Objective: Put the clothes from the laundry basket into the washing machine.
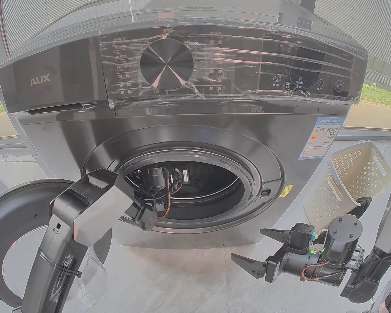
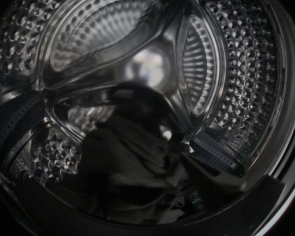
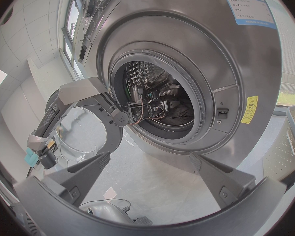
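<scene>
The grey front-loading washing machine (image 1: pixel 213 127) stands with its round door (image 1: pixel 13 222) swung open to the left. My left arm reaches through the opening, and my left gripper (image 2: pixel 144 184) is inside the steel drum (image 2: pixel 245 66). Its fingers are spread, one dark finger (image 2: pixel 216 177) showing beside a heap of dark clothes (image 2: pixel 131 154) on the drum floor below. My right gripper (image 1: pixel 246 243) hangs open and empty in front of the machine, low on the right. The cream laundry basket (image 1: pixel 356 174) leans against the machine's right side, no clothes visible in it.
The glass door (image 3: pixel 82 131) sticks out at the left near my left arm. Pale floor (image 1: pixel 182 274) lies open in front of the machine. Windows run behind it.
</scene>
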{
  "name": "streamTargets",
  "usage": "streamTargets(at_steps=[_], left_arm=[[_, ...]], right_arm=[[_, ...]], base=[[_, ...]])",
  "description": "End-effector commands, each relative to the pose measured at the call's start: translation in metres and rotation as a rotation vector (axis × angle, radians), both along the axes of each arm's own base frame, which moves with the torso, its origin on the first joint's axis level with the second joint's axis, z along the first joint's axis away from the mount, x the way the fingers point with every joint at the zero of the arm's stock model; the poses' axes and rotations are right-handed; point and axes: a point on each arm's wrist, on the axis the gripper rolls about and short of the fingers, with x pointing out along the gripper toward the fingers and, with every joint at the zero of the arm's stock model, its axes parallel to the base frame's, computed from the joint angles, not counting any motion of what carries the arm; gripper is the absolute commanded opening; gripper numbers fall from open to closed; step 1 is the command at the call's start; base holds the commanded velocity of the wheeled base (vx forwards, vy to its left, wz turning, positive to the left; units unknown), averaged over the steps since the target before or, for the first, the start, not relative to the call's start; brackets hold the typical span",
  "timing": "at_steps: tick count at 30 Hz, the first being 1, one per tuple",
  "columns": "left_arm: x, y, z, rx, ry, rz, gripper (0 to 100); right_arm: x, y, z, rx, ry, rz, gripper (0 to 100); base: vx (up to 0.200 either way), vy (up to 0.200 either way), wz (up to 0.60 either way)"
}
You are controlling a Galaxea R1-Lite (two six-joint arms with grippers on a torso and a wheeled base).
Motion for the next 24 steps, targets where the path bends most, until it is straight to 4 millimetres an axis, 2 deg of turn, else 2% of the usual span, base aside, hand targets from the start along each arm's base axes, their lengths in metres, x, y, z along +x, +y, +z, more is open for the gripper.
streamTargets(at_steps=[1,2,3,10,11,16,18,19,24], left_arm=[[-0.005,-0.001,0.0,-0.008,0.024,-0.005,100],[-0.005,-0.001,0.0,-0.008,0.024,-0.005,100],[-0.018,-0.004,0.007,-0.003,0.044,-0.022,100],[-0.059,-0.009,0.023,0.028,0.107,-0.077,100],[-0.071,-0.011,0.029,0.036,0.12,-0.096,100],[-0.108,-0.018,0.042,0.05,0.138,-0.155,100],[-0.114,-0.02,0.044,0.048,0.137,-0.166,100],[-0.126,-0.023,0.044,0.044,0.139,-0.188,100],[-0.151,-0.028,0.039,0.056,0.154,-0.235,100]], right_arm=[[0.0,0.0,0.0,-0.001,0.0,0.001,100],[0.0,0.0,0.0,-0.001,0.0,0.001,100],[0.0,0.0,0.0,-0.002,0.001,0.001,100],[0.0,0.0,0.0,-0.001,0.002,0.0,100],[0.0,0.0,0.0,-0.001,0.002,0.0,100],[0.0,0.0,0.0,-0.002,0.001,0.001,100],[0.0,0.0,0.0,-0.002,0.001,0.001,100],[0.0,0.0,-0.001,-0.003,0.002,0.001,100],[0.0,0.0,-0.001,-0.003,0.002,0.001,100]], base=[[0.0,0.0,0.0],[0.0,0.0,0.0],[0.0,0.0,0.0],[0.0,0.0,0.0],[0.0,0.0,0.0],[0.0,0.0,0.0],[0.0,0.0,0.0],[0.0,0.0,0.0],[0.0,0.0,0.0]])
